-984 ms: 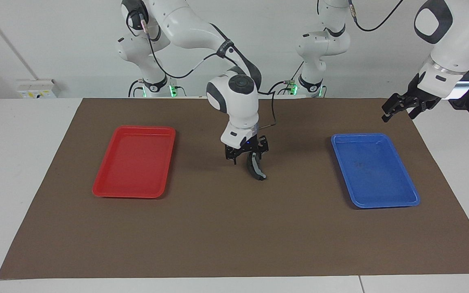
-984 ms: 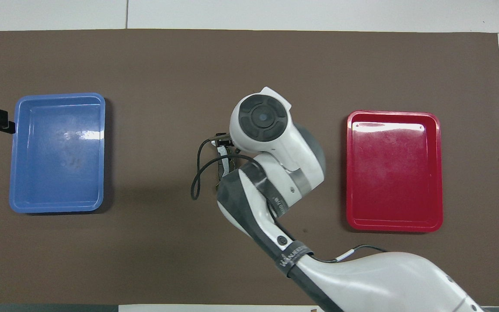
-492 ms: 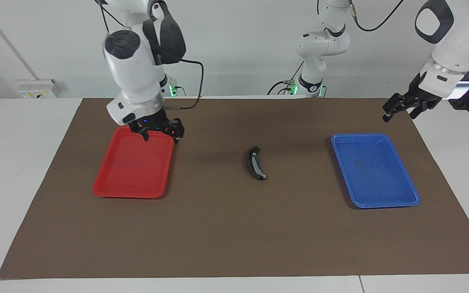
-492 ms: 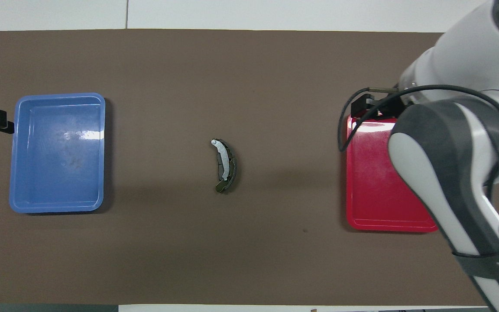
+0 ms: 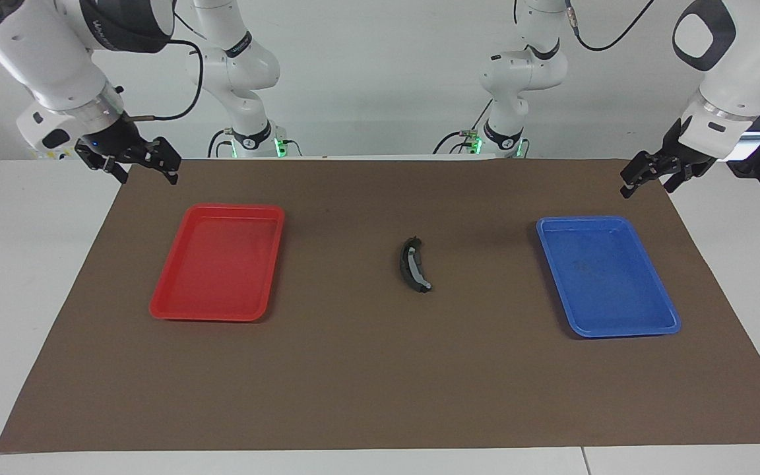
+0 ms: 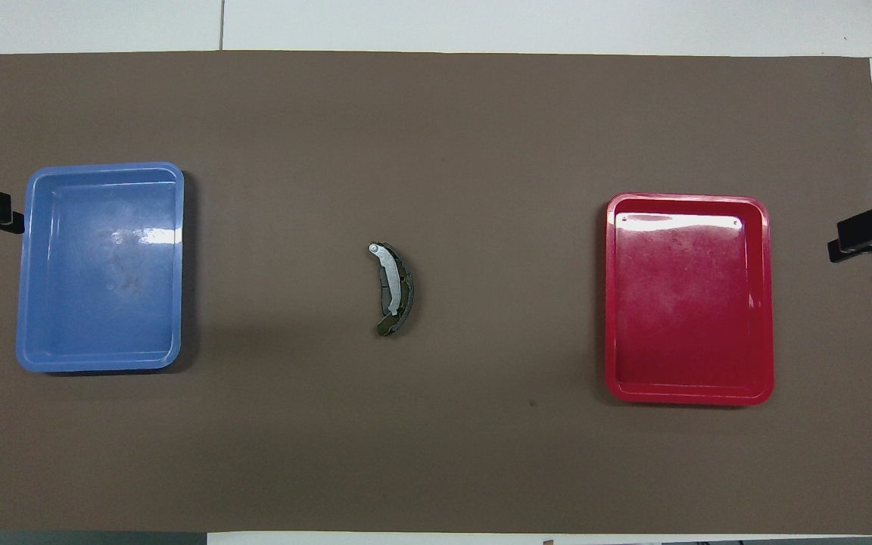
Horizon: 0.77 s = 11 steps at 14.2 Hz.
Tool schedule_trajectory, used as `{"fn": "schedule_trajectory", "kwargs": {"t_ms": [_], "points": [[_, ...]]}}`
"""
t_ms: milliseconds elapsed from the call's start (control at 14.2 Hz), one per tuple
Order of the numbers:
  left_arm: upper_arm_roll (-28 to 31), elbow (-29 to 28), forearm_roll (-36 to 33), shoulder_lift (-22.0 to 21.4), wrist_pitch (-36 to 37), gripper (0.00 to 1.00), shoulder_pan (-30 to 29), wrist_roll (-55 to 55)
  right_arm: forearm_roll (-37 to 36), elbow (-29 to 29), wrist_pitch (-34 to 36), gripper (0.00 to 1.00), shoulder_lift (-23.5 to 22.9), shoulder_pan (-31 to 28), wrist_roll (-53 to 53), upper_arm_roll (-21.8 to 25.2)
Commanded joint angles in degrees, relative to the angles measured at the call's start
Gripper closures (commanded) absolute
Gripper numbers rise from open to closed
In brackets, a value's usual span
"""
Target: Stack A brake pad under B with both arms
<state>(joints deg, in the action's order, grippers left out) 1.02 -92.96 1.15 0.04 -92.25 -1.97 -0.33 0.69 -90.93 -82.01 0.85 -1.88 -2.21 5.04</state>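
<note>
Black B [image 5: 413, 264] mid-mat, between trays | both end effectors well apart from it | finger state: both open

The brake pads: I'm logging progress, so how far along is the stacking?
Apparently done: the curved black pad with the pale strip lies on a darker pad mid-mat, between the trays. Nothing is in hand: the left gripper and right gripper hang apart from them. Nothing visible remains.

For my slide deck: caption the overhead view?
Stacked brake pads on brown mat between blue tray and red tray.
</note>
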Motion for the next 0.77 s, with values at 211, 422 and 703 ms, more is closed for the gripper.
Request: {"fn": "schedule_trajectory", "kwargs": {"t_ms": [211, 422, 703], "points": [[0.0, -0.7, -1.0, -0.9, 0.1, 0.00, 0.0, -0.7, -0.3, -0.2, 1.4, 0.00, 1.3, 1.3, -3.1, 2.9], [0.0, -0.6, -1.1, -0.9, 0.1, 0.00, 0.0, -0.7, -2.6, 0.5, -0.1, 0.00, 1.0, 2.5, -3.2, 2.9], [0.0, -0.6, -1.1, -0.9, 0.1, 0.00, 0.0, -0.7, -2.5, 0.3, -0.5, 0.00, 1.0, 2.6, -3.2, 2.8]]}}
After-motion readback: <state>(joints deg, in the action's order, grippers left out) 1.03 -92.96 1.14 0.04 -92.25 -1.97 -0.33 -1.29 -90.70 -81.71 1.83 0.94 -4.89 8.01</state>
